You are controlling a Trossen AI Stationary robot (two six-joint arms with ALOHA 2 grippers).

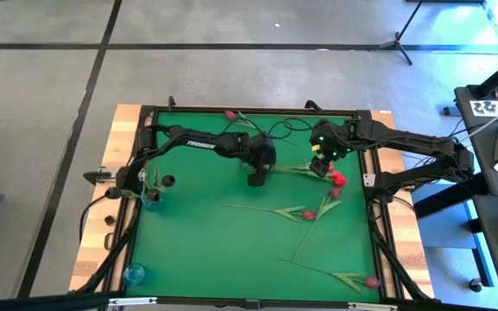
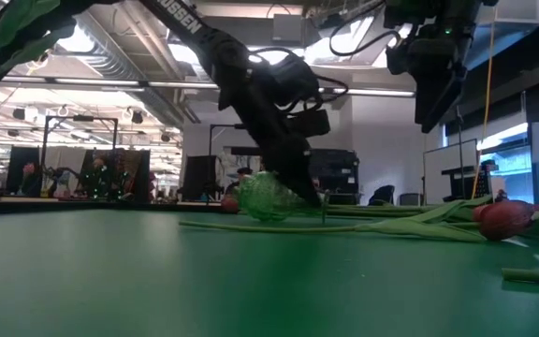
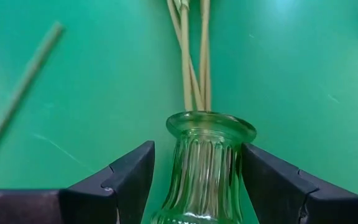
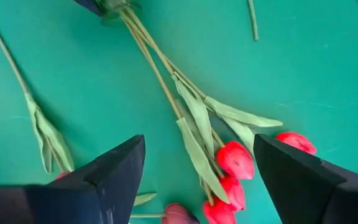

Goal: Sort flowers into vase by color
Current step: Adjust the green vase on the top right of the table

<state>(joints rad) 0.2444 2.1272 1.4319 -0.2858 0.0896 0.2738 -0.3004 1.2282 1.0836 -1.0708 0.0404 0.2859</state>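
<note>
The green glass vase is getting cut off at the bottom edge of the left wrist view, so its base isn't showing. The stems poking out of it are running off the top edge, heads out of sight. In the low view the nearest stem is blurring out, and the people way back are too small to make out.

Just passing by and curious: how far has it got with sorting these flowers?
Done: the blue vase at the table's left holds greenery. In hand: the left tool straddles the green vase holding the red tulips' stems; the open right tool hovers over their heads. Left: loose flowers on the mat, one mid-table, one near a corner.
</note>
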